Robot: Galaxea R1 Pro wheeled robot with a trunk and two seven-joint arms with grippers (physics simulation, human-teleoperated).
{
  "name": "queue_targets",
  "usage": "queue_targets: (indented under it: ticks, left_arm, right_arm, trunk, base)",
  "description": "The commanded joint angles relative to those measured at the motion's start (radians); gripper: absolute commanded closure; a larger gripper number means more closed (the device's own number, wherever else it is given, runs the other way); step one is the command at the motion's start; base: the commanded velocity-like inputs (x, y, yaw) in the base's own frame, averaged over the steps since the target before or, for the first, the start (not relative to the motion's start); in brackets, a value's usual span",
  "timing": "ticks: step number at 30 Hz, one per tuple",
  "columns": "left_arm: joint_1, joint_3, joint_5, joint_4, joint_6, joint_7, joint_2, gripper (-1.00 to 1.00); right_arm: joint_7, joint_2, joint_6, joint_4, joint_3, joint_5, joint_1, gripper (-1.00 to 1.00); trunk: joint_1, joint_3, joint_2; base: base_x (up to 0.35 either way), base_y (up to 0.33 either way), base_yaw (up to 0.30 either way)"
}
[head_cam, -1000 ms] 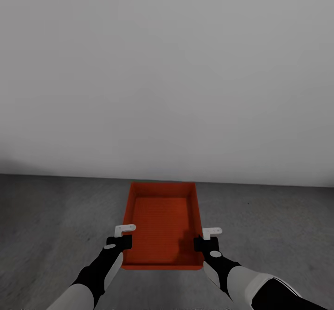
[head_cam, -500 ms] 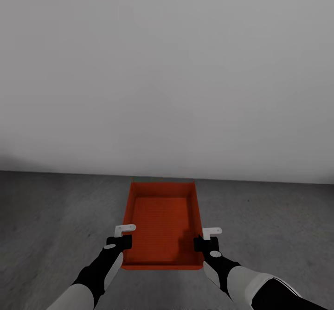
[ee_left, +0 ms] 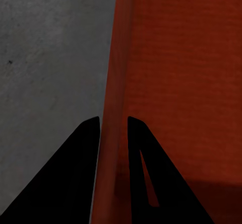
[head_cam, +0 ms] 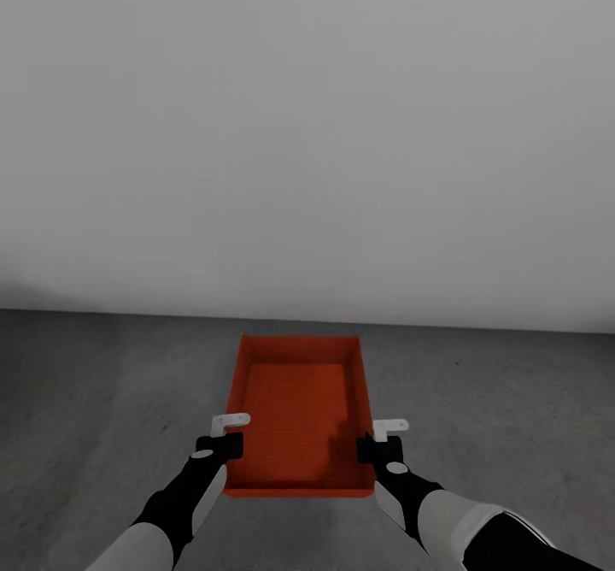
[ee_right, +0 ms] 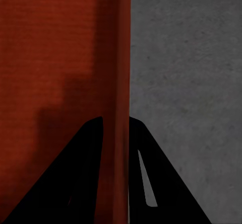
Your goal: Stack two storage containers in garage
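Note:
One orange-red open-topped storage container (head_cam: 299,409) hangs level in front of me above the dark grey floor (head_cam: 94,400) of the garage. My left gripper (head_cam: 224,444) is shut on its left long wall and my right gripper (head_cam: 376,447) on its right long wall, both near the end closest to me. In the left wrist view the thin wall (ee_left: 115,73) runs between the two black fingers of the left gripper (ee_left: 114,128). The right wrist view has the other wall (ee_right: 121,58) pinched the same way in the right gripper (ee_right: 116,126). The container is empty.
A plain white wall (head_cam: 307,126) stands straight ahead and meets the concrete floor just beyond the container's far end. Bare mottled floor (ee_left: 45,58) spreads to the left, and more floor (ee_right: 186,58) lies to the right under the container.
The whole view has shifted: the line where wall meets floor sits slightly higher than a second ago. The container and both grippers keep the same place in the picture.

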Motion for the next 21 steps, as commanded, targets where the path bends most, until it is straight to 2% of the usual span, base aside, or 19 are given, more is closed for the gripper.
queue_targets:
  ticks: [1,21]
  left_arm:
    - [-0.001,0.011,-0.013,-0.009,0.009,0.027,0.001,1.0]
    - [-0.001,0.011,-0.013,-0.009,0.009,0.027,0.001,1.0]
  right_arm:
    - [-0.006,0.0,-0.008,0.003,0.0,-0.029,0.0,1.0]
    - [-0.006,0.0,-0.008,0.003,0.0,-0.029,0.0,1.0]
  trunk:
    - [0.0,-0.003,-0.001]
    - [0.0,-0.035,-0.001]
  base:
    - [0.0,0.0,0.0]
    - [0.0,0.0,0.0]
